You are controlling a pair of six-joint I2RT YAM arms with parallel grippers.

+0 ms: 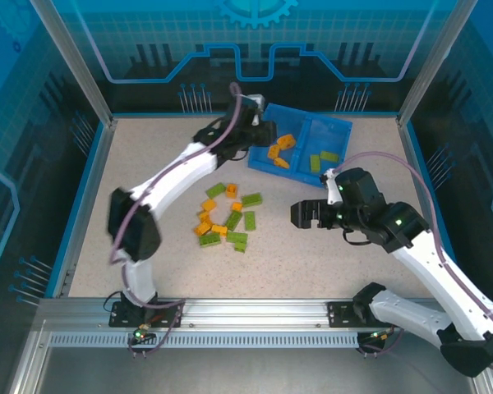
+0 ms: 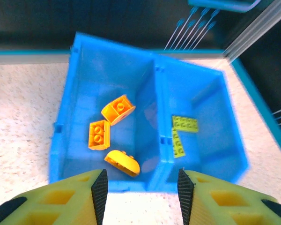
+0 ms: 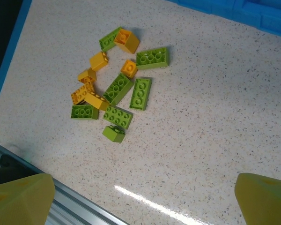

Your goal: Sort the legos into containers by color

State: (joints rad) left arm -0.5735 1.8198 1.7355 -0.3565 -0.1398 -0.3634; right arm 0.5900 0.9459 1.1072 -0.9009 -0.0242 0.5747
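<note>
Right now my left gripper (image 2: 143, 187) is released: the yellow fingers w/ black pads (image 2: 99, 192) stand apart, nothing between them. It hangs over the near wall of the shallow translucent blue plastic tray (image 2: 65, 117), which sits tilted at the far side of the table. Just past the pads, in the compartment on the left of the wrist view, lie three orange studded plastic bricks (image 2: 99, 134), two of them touching, one of them close to the near wall. Across the central divider (image 2: 159, 117), the other compartment holds two light green studded bricks (image 2: 185, 123) that meet at a corner in an L.

My right gripper (image 3: 144, 187) is released too, jaws spread wide, nothing held. It hovers above bare speckled tabletop (image 3: 215, 117), well apart from the tray. Further out from it, approx. mid-table, sits the mixed heap of loose orange and green bricks (image 3: 117, 89), some touching, some a bit apart. In the overhead view that heap (image 1: 228, 215) lies between the two arms, nearer the left arm's elbow.
</note>
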